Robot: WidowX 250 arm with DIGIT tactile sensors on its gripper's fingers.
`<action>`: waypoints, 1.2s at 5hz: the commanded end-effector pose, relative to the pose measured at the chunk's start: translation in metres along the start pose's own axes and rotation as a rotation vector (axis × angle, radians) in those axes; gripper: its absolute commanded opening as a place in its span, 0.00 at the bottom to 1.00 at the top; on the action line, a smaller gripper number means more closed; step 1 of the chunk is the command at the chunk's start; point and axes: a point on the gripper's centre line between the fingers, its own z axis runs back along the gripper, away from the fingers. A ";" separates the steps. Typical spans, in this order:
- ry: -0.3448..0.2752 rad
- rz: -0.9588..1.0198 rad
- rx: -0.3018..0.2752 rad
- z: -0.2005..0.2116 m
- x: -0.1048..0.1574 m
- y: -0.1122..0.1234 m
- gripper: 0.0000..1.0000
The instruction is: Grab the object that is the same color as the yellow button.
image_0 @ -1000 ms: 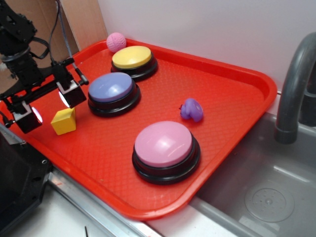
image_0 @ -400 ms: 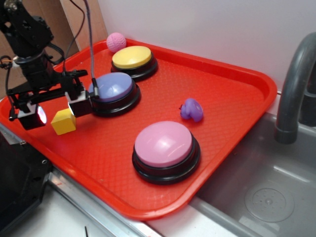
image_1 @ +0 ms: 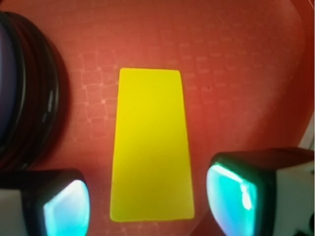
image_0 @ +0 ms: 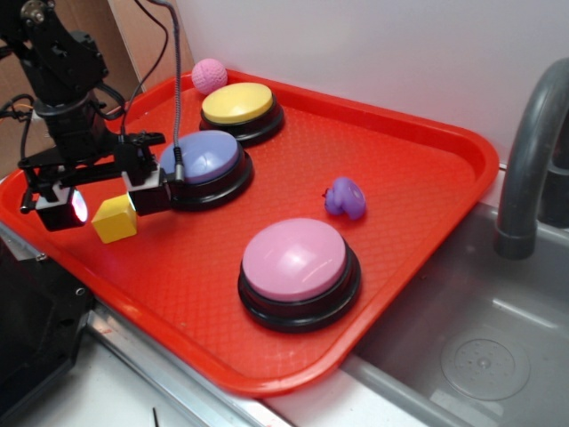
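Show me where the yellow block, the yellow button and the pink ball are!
yellow block (image_0: pixel 115 220), exterior view, front face.
yellow button (image_0: pixel 237 102), exterior view, dome top.
pink ball (image_0: pixel 209 76), exterior view, middle.

three dome buttons (image_0: pixel 236 103), one yellow cube (image_0: pixel 115 220), one pink ball (image_0: pixel 209 76), one purple toy (image_0: pixel 345 197)

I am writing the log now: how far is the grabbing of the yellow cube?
Done: the open gripper straddles the yellow cube, a finger on each side. In hand: lining up. Left: closing and lifting; the cube sits on the red tray.
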 end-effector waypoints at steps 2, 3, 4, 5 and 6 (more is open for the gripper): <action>-0.033 -0.017 -0.014 0.006 -0.007 0.015 1.00; -0.027 -0.031 -0.007 0.001 -0.006 0.016 1.00; -0.019 -0.048 -0.005 -0.003 -0.004 0.015 1.00; -0.017 -0.057 -0.003 -0.004 -0.005 0.014 1.00; -0.017 -0.065 0.000 -0.005 -0.005 0.014 1.00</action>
